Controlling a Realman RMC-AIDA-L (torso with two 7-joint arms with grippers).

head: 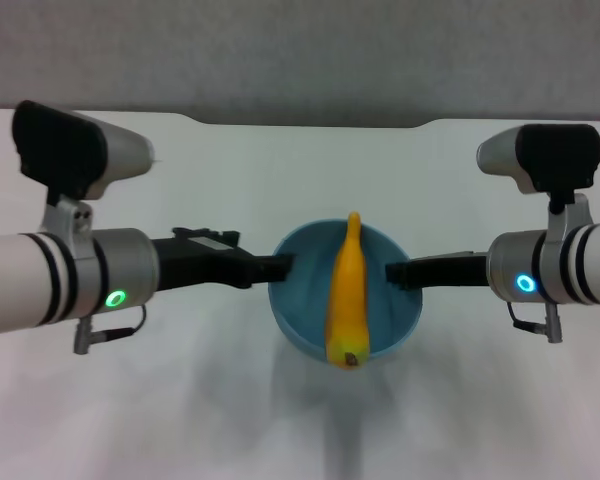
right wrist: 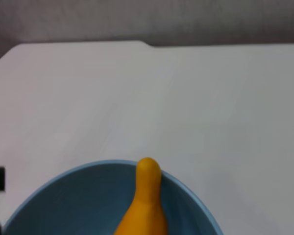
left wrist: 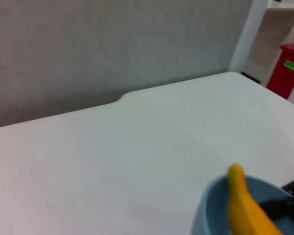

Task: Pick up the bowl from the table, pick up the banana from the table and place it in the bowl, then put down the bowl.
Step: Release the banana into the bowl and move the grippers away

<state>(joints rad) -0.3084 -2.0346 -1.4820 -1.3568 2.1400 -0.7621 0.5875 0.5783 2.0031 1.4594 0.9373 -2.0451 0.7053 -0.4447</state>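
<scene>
The light-blue bowl (head: 300, 310) hangs above the white table (head: 280, 170), with its shadow below it. The yellow-orange banana (head: 347, 300) lies in it, its dark tip over the near rim and its stem over the far rim. My left gripper (head: 280, 268) is open at the bowl's left rim. My right gripper (head: 392, 272) is shut on the right rim and holds the bowl up. The bowl (left wrist: 210, 210) and banana (left wrist: 242, 200) show in the left wrist view, and the bowl (right wrist: 78, 196) and banana (right wrist: 146, 200) in the right wrist view.
The table's far edge has a notch against a grey wall (head: 300, 50). A red box (left wrist: 286, 68) with a green label and a pale shelf (left wrist: 272, 29) stand beyond the table's far right corner.
</scene>
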